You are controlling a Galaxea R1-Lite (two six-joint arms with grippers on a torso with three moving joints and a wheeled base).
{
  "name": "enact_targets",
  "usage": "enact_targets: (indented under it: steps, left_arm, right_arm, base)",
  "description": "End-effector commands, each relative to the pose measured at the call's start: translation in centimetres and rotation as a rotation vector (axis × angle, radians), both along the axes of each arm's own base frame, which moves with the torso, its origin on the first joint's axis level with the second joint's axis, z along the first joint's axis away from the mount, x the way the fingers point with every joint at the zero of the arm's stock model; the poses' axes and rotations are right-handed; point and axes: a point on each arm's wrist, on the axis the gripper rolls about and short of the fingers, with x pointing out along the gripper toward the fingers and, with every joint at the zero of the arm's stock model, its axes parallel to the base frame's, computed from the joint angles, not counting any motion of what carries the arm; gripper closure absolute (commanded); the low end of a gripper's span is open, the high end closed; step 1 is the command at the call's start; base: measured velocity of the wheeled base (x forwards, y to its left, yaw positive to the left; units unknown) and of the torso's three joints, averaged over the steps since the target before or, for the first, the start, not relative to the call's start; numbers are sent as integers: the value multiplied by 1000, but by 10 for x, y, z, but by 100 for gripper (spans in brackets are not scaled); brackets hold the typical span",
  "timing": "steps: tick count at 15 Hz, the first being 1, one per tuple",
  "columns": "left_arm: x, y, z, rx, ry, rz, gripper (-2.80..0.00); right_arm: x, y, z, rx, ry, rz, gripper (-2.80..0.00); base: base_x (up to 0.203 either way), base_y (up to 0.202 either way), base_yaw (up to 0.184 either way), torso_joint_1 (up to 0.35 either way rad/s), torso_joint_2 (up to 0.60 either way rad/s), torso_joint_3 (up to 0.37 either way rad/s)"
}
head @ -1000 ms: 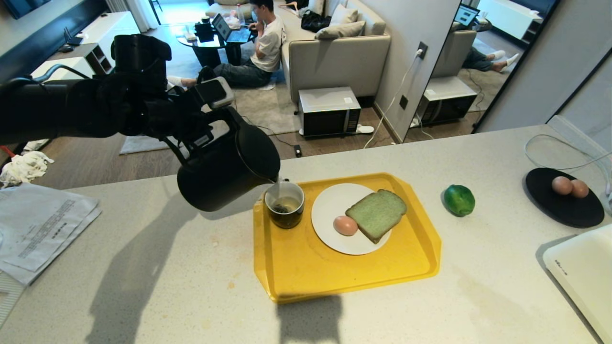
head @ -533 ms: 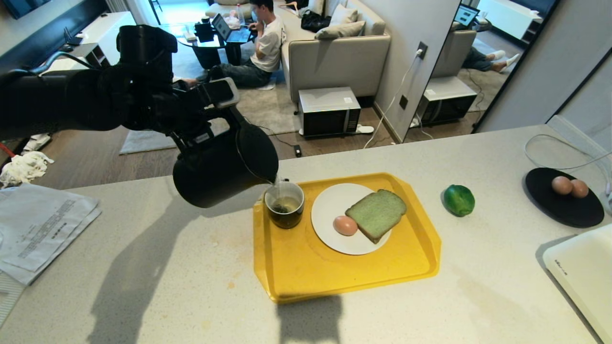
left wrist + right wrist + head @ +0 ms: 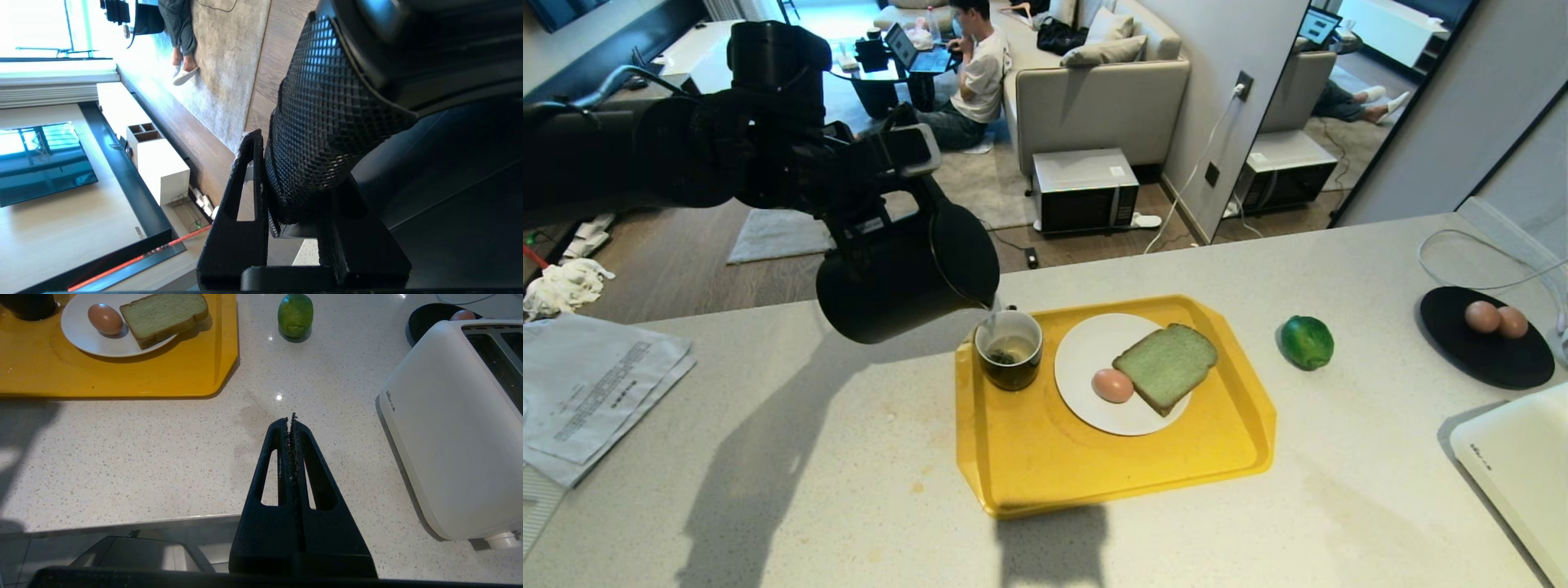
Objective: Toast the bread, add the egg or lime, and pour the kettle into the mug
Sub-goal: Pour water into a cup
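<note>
A: Starting nearest the robot, what is the right gripper [image 3: 292,420] doing?

B: Parked well above the near edge of the bench [image 3: 849,457], fingers pressed together on nothing. It plays no part here.

A: And beyond it?

B: The yellow tray [image 3: 1045,465] lies on the bench. On it a white plate [image 3: 1086,351] carries the egg [image 3: 1112,385] and the bread [image 3: 1166,365], the egg touching the slice's near-left edge. The lime [image 3: 1307,342] lies off the tray, to its right, on the bare bench. Further right, 2 brown eggs [image 3: 1497,319] sit as a pair on a black dish [image 3: 1486,351].

A: So where is the mug?

B: The mug [image 3: 1009,349] stands in the tray's far-left corner, just left of the plate, with liquid already in it.

A: And the kettle?

B: The kettle [image 3: 907,278] hangs above and to the left of the mug, tipped well over, its long axis running nearly level from base at left to spout at right. The spout sits right over the mug's far-left rim, and a thin stream seems to fall from it.

A: Who holds it?

B: The left gripper [image 3: 286,212], fingers clamped on the textured handle [image 3: 327,122] at the kettle's far upper side. I judge the pour depends on keeping the spout over the mug's mouth; any further tilt should pivot about the spout.

A: Anything further back?

B: A person [image 3: 980,65] sits on the floor by a sofa.
</note>
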Motion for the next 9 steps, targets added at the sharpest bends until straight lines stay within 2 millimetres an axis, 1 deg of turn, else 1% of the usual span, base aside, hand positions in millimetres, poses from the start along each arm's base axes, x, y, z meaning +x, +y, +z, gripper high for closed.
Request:
enact_targets:
  steps: [1, 9]
  left_arm:
    - [1, -5, 0, 14, -2, -3, 0]
    - [-4, -12, 1, 62, 10, -7, 0]
  right_arm:
    - [0, 0, 0, 0, 3, 1, 0]
    - [0, 0, 0, 0, 3, 1, 0]
  base:
    - [0, 0, 0, 0, 0, 0]
    - [0, 0, 0, 0, 0, 0]
